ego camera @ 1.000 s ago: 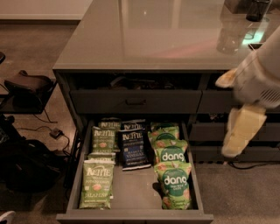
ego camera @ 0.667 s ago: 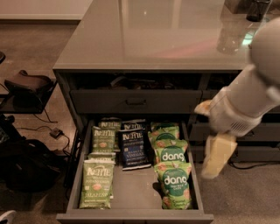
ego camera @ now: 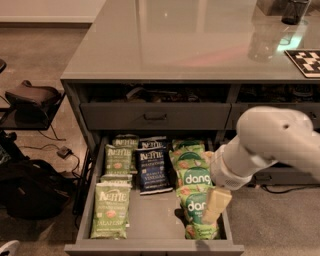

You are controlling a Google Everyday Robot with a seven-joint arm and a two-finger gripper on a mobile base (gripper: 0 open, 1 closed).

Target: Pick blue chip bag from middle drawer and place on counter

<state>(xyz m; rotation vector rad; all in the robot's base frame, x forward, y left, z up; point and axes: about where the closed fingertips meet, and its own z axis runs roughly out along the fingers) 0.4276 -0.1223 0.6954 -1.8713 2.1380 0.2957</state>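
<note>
**Currently: gripper over the drawer's right side, blue chip bag lying free**

We find the blue chip bag (ego camera: 153, 170) lying flat on the floor of the open middle drawer (ego camera: 155, 220), in the centre column and toward the rear half. Its long axis runs front to back. The white lettering reads upright from the camera, so the top edge points toward the cabinet.

Light green Kettle bags (ego camera: 111, 210) lie just beside it on the left. Green dang bags (ego camera: 196, 177) overlap in a row on the right, with the nearest one touching or almost touching the blue bag's right edge.

The gripper (ego camera: 216, 204) hangs over the front dang bag, well to the right of the blue bag and apart from it. It is open. The white arm (ego camera: 270, 140) reaches in from the right, over the drawer's right wall.

Above the drawer, the counter (ego camera: 190, 45) carries a dark cup (ego camera: 295, 11) and a checkered board (ego camera: 306, 61) at its far right.
</note>
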